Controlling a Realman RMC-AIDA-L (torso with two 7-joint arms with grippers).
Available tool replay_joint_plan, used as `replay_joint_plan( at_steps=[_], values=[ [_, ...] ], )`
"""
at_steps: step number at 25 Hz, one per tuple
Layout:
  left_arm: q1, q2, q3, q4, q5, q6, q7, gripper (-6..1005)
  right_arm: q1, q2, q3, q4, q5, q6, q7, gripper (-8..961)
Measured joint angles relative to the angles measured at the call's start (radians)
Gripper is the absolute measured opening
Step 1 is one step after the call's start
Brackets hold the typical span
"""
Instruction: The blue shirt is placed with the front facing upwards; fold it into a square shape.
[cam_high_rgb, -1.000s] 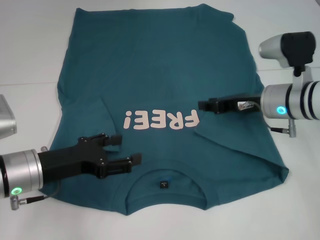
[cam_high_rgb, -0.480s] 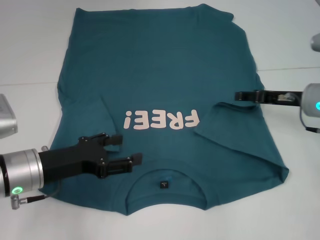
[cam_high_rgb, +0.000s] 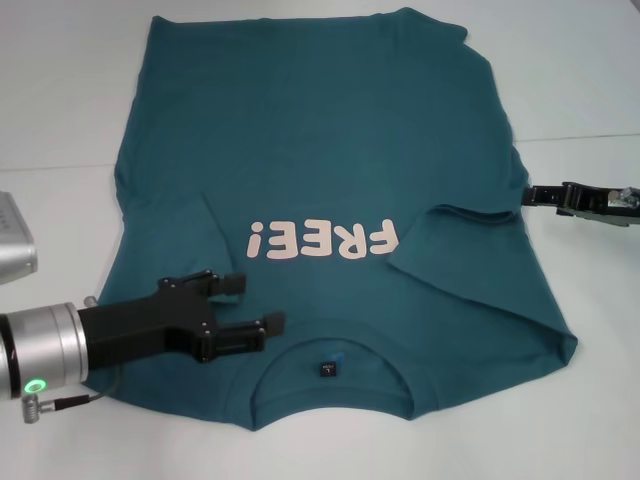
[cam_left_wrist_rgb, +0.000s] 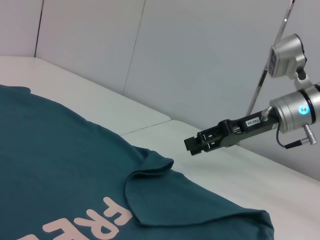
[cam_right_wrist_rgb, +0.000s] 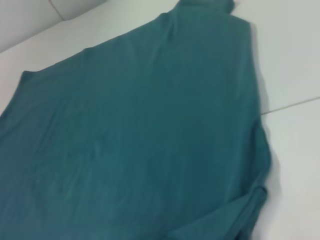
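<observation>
At far left, left gripper (cam_high_rgb: 252, 303) on a silver arm, jaws spread apart and holding nothing, poised over the shoulder area of the blue shirt (cam_high_rgb: 330, 130). Not touching the cloth but well above it. Probably kept open there so as to be ready to pinch a fresh edge for the next fold.

Just beyond and to the right of those fingertips, pale pink "FREE!" print (cam_high_rgb: 325, 240), facing up. Just to the right of the lower fingertip, ribbed collar (cam_high_rgb: 335, 347) with its small dark neck tag (cam_high_rgb: 327, 369). Spread flat on the white table (cam_high_rgb: 60, 100), collar end towards the robot, hem far beyond both grippers. Just beyond the left gripper, a crease where the near sleeve lies turned in over the chest (cam_high_rgb: 205, 215); likely done to square off that side.

Across the print, the other sleeve (cam_high_rgb: 450, 240) likewise folded inward, lying between the print and the right gripper (cam_high_rgb: 545, 195). Right gripper itself just off the shirt's right edge, above bare table, gripping no cloth; open or closed, cannot tell. Seemingly clear of the fabric so the fold can lie undisturbed.

Judging by the layout, sleeves in, body not yet folded.
</observation>
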Motion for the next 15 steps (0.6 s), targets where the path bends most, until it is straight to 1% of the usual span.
replay_joint_plan(
  at_steps=[4, 12, 15],
  values=[
    [0.0, -0.001, 0.002, 0.0, -0.001, 0.0, 0.0, 870, 0.019, 0.007, -0.007, 0.048, 0.0, 0.054, -0.002, 643],
    [0.0, -0.001, 0.003, 0.0, 0.001, -0.001, 0.005, 868, 0.049, 0.05, -0.008, 0.074, 0.0, 0.127, -0.028, 643],
    [0.001, -0.001, 0.003, 0.0, 0.001, -0.001, 0.011, 868, 0.054, 0.055, -0.01, 0.08, 0.0, 0.137, -0.028, 642]
  ],
)
